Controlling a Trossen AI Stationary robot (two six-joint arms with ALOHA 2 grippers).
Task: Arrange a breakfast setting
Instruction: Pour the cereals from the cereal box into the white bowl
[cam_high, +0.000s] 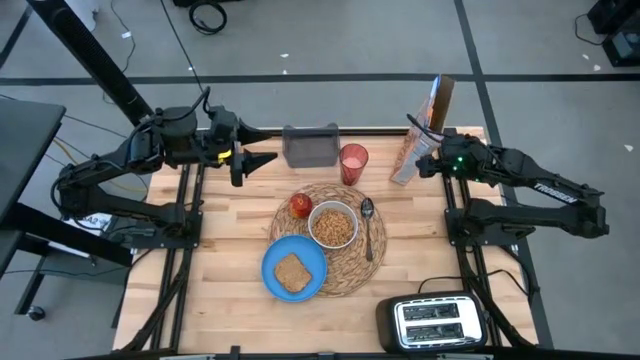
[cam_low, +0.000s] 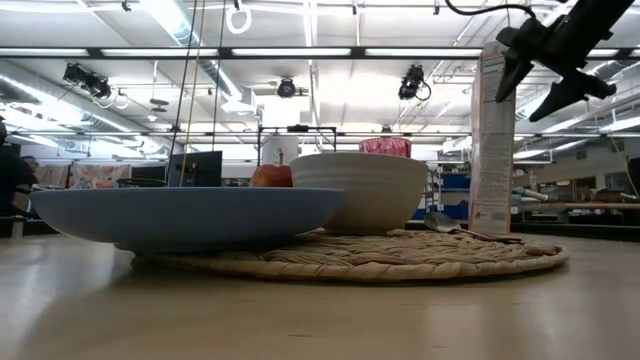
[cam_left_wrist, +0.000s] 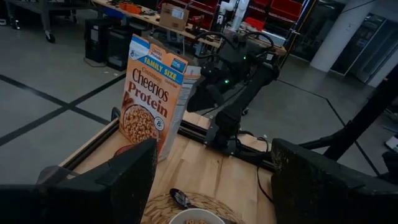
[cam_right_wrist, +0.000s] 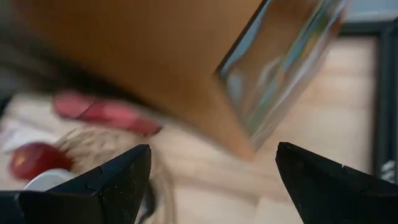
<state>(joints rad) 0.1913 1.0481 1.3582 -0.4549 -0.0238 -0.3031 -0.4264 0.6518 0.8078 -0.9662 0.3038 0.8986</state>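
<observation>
Both grippers stand released and hold nothing: the right gripper (cam_high: 424, 160) has its jaws spread just beside the upright Cheerios Protein box (cam_high: 418, 140), which fills the space ahead of them; the left gripper (cam_high: 262, 160) hangs spread well apart from it, across the table (cam_high: 230, 290). Beyond the jaws lie the placemat (cam_high: 352, 270), cereal-filled bowl (cam_high: 333, 226), spoon (cam_high: 368, 222), apple (cam_high: 300, 206), cup (cam_high: 353, 160) and plate (cam_high: 276, 262) with toast (cam_high: 292, 272); judged from this, back the right arm off slowly, touching no box edge, so it stays standing. Box front reads "FAMILY SIZE", "Cheerios Protein"; the right arm reads "TROSSEN".
</observation>
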